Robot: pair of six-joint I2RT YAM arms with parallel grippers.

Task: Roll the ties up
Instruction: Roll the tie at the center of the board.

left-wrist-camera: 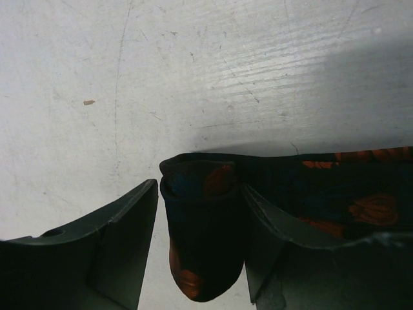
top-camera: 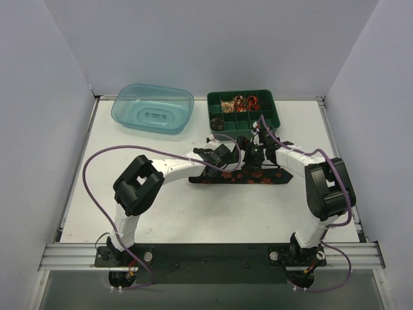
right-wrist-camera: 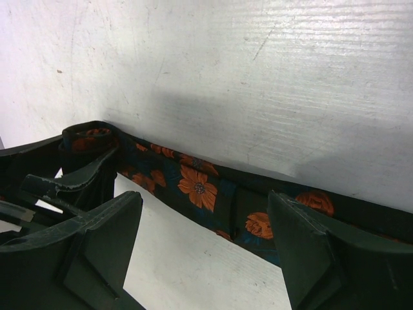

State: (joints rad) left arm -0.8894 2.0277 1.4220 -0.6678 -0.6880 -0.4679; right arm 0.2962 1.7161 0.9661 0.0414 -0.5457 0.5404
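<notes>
Jaws of the left gripper (left-wrist-camera: 200,194) are parted around the rolled end (left-wrist-camera: 203,245) of the tie (top-camera: 242,176), and a gap is seen on one side. Jaws of the right gripper (right-wrist-camera: 205,200) are spread wide over the tie, and nothing is gripped. The tie is laid just beside the green box (top-camera: 242,92), on its near side.

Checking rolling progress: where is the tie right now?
Top view: the tie lies across the table's centre, just below the green compartment tray; its folded left end sits between the open fingers of the left gripper.
</notes>
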